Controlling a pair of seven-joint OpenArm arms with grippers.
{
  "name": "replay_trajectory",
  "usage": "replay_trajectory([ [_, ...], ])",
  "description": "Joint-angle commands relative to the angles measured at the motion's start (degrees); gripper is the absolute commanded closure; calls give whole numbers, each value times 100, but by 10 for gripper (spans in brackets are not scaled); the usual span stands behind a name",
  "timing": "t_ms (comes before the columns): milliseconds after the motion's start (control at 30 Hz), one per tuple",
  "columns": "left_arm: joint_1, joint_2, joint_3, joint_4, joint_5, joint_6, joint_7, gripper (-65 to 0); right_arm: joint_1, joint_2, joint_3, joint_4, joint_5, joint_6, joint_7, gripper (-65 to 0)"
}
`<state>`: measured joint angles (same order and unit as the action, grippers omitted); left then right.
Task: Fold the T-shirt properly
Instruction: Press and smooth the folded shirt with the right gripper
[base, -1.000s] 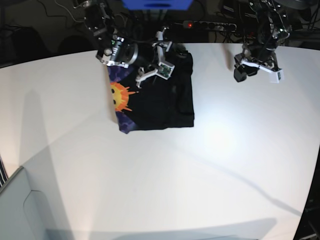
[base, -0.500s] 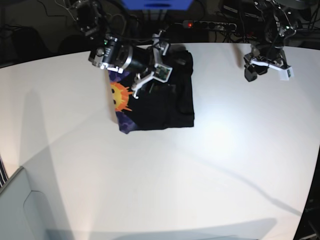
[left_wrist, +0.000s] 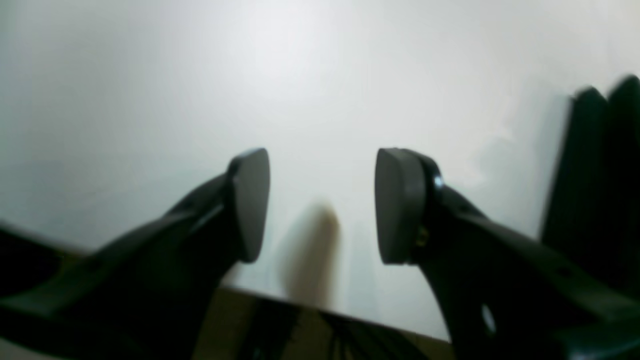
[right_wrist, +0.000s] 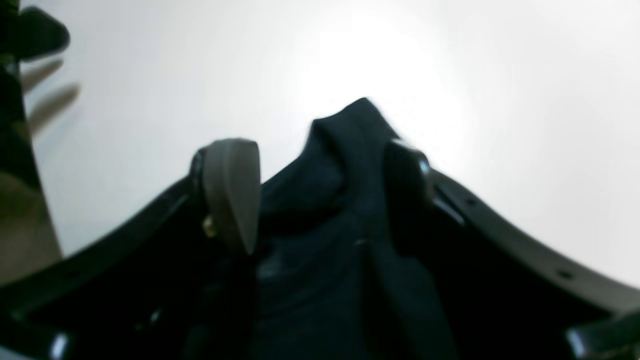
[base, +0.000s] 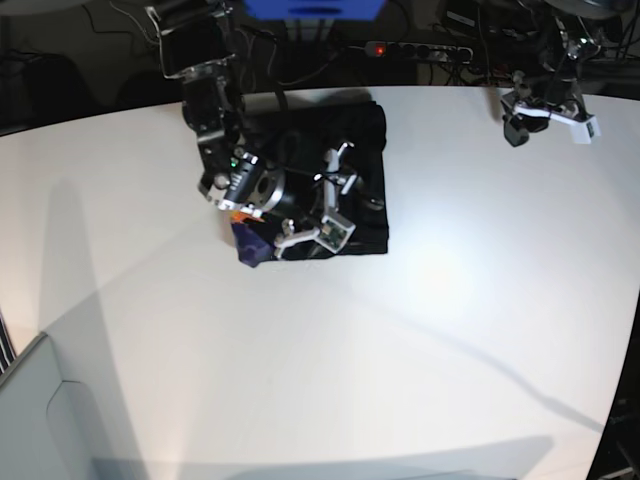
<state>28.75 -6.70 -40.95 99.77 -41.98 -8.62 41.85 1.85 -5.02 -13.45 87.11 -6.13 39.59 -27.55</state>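
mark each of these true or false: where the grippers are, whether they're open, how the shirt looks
1. The right gripper is over the T-shirt. True.
2. The left gripper is clamped on the T-shirt. False: its jaws are open with no cloth between them.
3. Part of the orange print shows on the T-shirt in the base view. True.
4. The T-shirt is spread out flat with both sleeves out. False: it lies folded into a compact shape.
5. The right gripper is shut. False: its jaws stand apart.
6. The T-shirt lies on a white table. True.
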Motion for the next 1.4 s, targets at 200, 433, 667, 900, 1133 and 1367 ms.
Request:
replay_trajectory([
  [200,21,-64,-129,94,-79,-39,-75,-327,347,-259,-83,-601,116,41,166,-429],
  [433,13,-47,-129,94,-79,-39,-75,-327,488,-241,-101,-1085,116,-544,614,-443],
  [667,-5,-64,-129,94,-79,-39,-75,-327,391,-241,-101,-1217,116,-570,922,-289],
  [900,-14,-64,-129,94,-79,-39,-75,-327,391,-241,-101,-1208,116,-579,913,-42],
  [1133,-49,-64,-94,182,-88,-39,-75,-327,171,-232,-523,-944,116,-579,887,-2],
  [1367,-181,-11,11,648,-88,-39,-75,-327,13,-4,-954,-601,116,-570,878,-140],
])
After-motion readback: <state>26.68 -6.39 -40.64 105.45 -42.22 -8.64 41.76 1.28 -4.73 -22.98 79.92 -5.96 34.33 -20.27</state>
